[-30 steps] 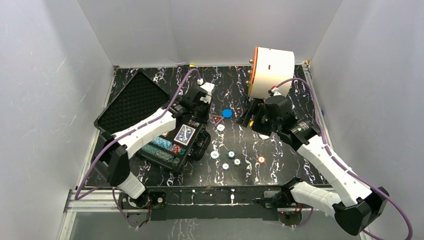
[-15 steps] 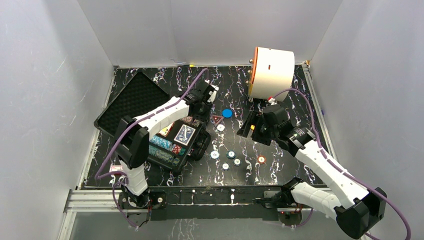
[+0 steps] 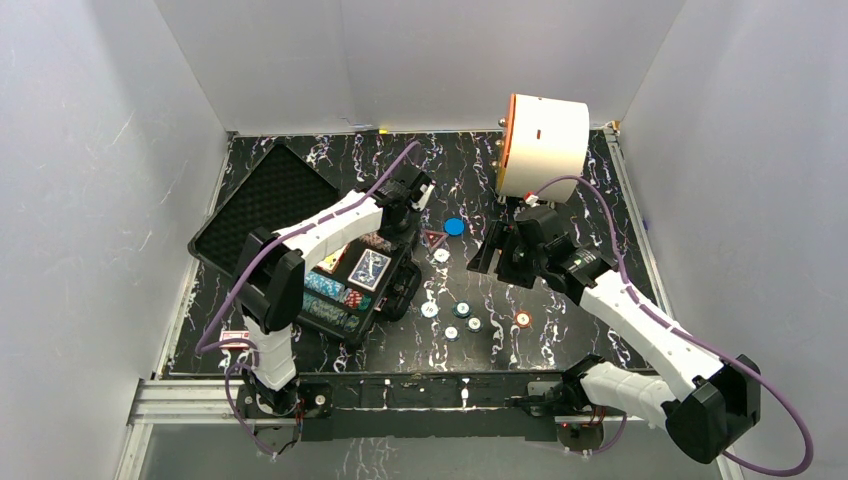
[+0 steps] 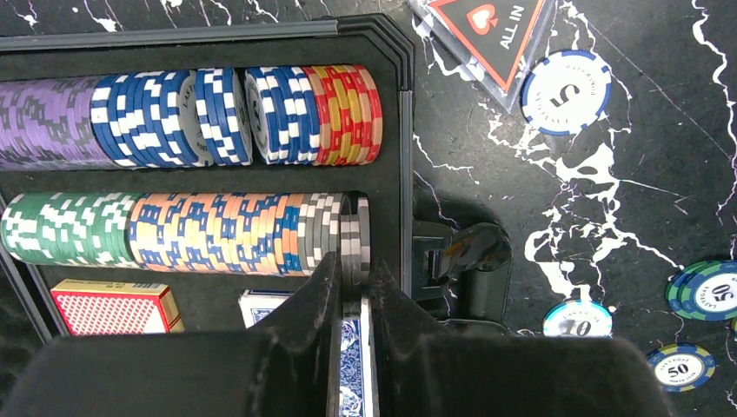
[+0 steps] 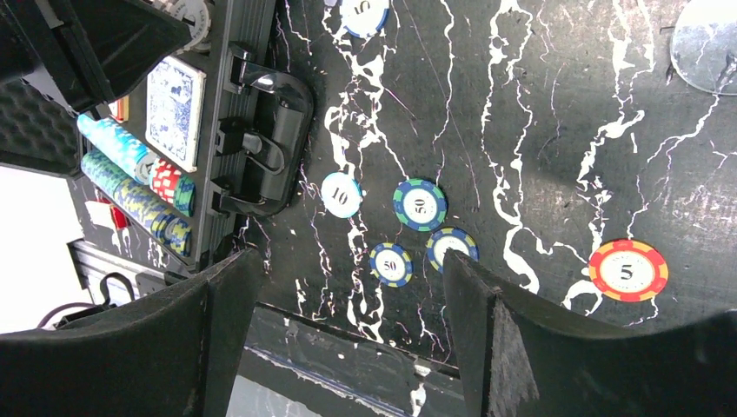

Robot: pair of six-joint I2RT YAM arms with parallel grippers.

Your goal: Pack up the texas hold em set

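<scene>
The black case lies open at the left, its foam lid [image 3: 268, 195] laid flat. Its tray [image 4: 404, 130] holds rows of poker chips [image 4: 182, 117], a red deck [image 4: 113, 306] and a blue deck [image 3: 369, 268]. My left gripper [image 4: 354, 271] is shut on grey chips [image 4: 355, 239] at the right end of the lower row; it also shows in the top view [image 3: 403, 208]. My right gripper [image 5: 349, 261] is open and empty above loose chips [image 5: 420, 204]. A blue button [image 3: 454, 226] and an "ALL IN" triangle [image 4: 491, 30] lie on the table.
A large white cylinder with an orange face [image 3: 540, 145] stands at the back right. A red 5 chip [image 3: 522, 319] and a white 10 chip [image 3: 429, 310] lie near the front. The case handle [image 5: 274, 143] juts toward the loose chips. White walls enclose the table.
My left gripper has come down a little over the case's right end. My right gripper has shifted a little nearer.
</scene>
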